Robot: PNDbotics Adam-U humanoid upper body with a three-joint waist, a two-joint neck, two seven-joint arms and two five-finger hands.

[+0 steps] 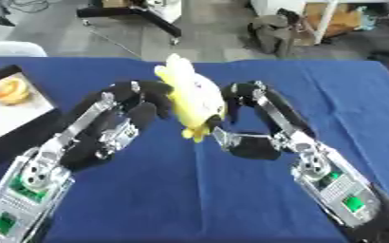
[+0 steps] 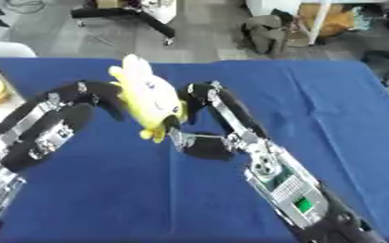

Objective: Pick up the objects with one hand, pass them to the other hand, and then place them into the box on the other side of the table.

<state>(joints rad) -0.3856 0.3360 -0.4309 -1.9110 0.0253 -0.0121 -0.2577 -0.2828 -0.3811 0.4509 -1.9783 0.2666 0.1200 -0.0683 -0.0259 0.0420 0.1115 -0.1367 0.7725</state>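
A yellow plush toy (image 1: 191,97) with a white face hangs in the air over the middle of the blue table (image 1: 189,199). My left hand (image 1: 135,111) comes in from the lower left, and its open fingers are beside the toy's left side. From the lower right, my right hand (image 1: 268,114) arches over, its fingers and thumb closing on the toy's right side and lower end. Only my right hand holds the toy. The box (image 1: 15,130), black-rimmed with a white floor, lies at the table's left edge.
Inside the box lies an orange, rounded item (image 1: 8,91). Beyond the table's far edge the floor holds a black stand base (image 1: 140,16) and a dark bag (image 1: 273,31). Blue cloth stretches bare to the right of my right arm.
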